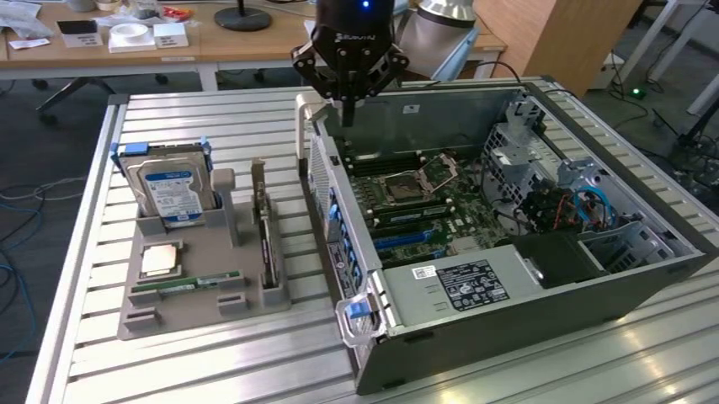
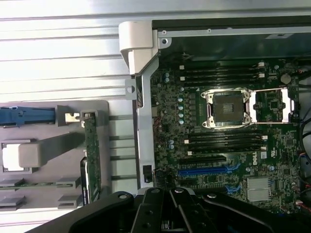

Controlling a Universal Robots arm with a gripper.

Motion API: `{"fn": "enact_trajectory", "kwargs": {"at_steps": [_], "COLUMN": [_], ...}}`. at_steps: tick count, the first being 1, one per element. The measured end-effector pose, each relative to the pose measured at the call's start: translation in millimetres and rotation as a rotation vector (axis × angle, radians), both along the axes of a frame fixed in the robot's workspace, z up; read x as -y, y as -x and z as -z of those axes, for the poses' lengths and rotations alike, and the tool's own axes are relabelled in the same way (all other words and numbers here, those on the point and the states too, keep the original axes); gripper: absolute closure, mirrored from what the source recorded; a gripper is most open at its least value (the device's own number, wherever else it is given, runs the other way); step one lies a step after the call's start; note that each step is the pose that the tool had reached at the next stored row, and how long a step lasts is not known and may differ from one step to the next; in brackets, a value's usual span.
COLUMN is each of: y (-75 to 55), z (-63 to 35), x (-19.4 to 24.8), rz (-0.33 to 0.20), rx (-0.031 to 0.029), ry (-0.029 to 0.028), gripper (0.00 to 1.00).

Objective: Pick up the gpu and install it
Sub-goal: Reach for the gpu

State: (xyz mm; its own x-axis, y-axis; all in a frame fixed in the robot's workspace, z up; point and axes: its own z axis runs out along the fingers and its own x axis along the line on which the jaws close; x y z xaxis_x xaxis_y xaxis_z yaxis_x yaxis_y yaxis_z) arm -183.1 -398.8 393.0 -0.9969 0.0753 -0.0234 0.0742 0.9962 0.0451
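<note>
Exterior view: your gripper [image 1: 348, 114] hangs closed, empty, over the computer case [image 1: 506, 337] rim. The gpu [image 1: 268, 248] stands in the gray holder [image 1: 168, 324] at its seven o'clock.

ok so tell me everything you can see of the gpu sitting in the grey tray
The gpu is a thin flat rectangular circuit card, dark-faced, greenish-brown along its edge. It stands upright on its long edge, slotted into the grey plastic holder tray, on the side nearest the open dark computer case. Only the tray's slots seem to touch it. The black pincer hangs shut over the case, apart from it.
</note>
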Motion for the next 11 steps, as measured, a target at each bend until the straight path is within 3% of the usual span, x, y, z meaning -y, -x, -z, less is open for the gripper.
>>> {"fn": "enact_trajectory", "kwargs": {"at_steps": [11], "y": [10.9], "z": [0.1], "x": [0.0], "rz": [0.000], "rx": [-0.0001], "ry": [0.0001], "gripper": [0.89]}}
